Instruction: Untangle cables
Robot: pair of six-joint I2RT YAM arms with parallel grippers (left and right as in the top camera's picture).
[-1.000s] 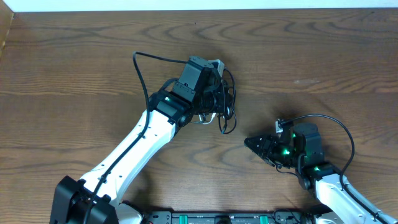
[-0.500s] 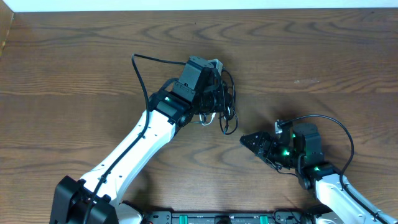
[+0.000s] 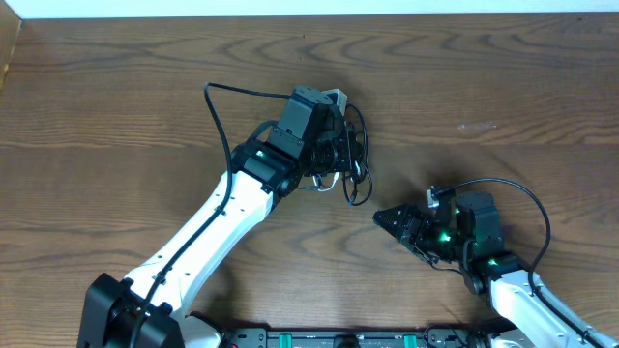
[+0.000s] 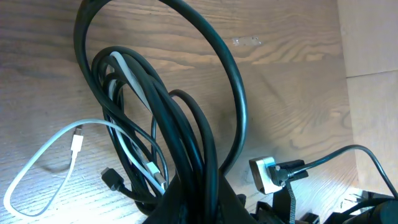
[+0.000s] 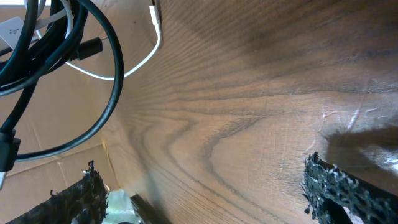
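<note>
The left gripper (image 3: 337, 145) is clenched on the bundled cables (image 3: 356, 179), whose black loops trail down toward the right gripper (image 3: 385, 218), which is spread wide, empty, and pointing up-left just beside the lowest loop.

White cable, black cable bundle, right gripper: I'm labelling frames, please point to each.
white cable (image 4: 76, 143), left wrist view, its plug end.
black cable bundle (image 4: 186, 155), left wrist view, the thick middle strands.
right gripper (image 3: 391, 223), overhead view, between its open fingertips.
</note>
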